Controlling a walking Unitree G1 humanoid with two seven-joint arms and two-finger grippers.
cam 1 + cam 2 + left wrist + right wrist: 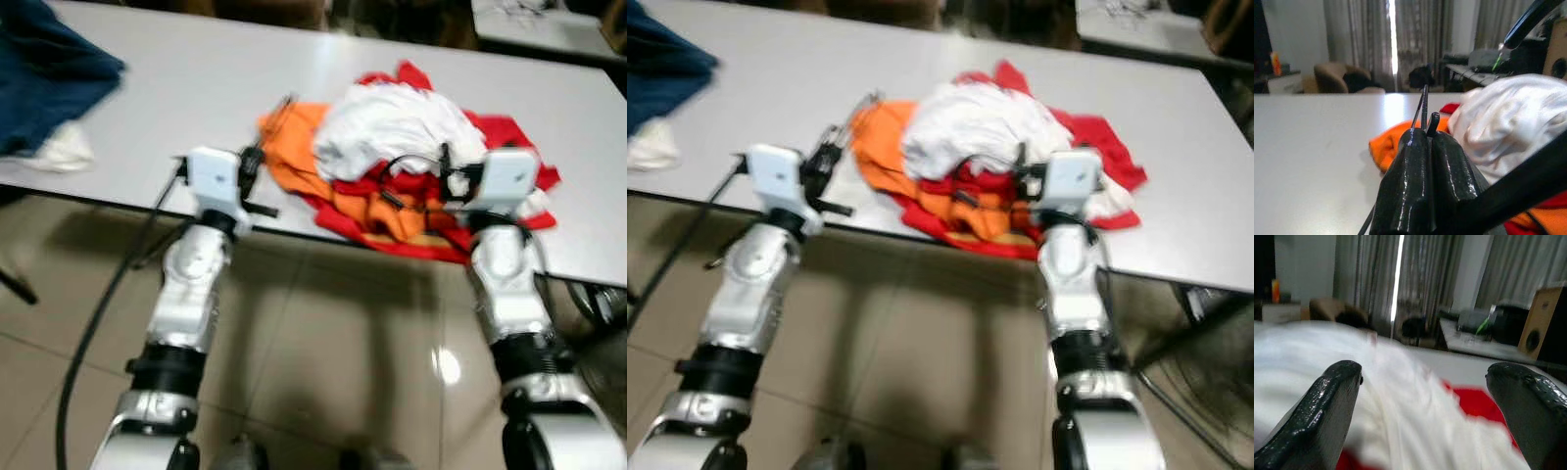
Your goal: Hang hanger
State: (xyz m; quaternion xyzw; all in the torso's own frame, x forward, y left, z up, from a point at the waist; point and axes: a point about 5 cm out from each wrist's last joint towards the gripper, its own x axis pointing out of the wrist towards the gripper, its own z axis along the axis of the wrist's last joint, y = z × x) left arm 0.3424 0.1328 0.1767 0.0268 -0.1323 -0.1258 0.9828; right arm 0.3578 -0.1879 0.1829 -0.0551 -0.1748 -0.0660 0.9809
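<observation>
- The left pincer (257, 176) sits left of centre in the head views, at the near edge of the white table (196, 88); its fingers are pressed together on a thin black wire, probably the hanger (1422, 110).
- From the pincer, the hanger's wire runs up and right toward the orange cloth (294, 147), so its long axis points away from the robot; the left arm is the nearer one.
- The right pincer (446, 181), right of centre, reaches into the clothes pile, fingers spread wide with nothing between them.
- The left wrist view shows the wire rising from the closed fingertips; the blurred head views barely resolve it.
- The right wrist view looks onto the white garment (1400, 396) over red cloth (1479, 404).
- No rail to hang on is visible.
</observation>
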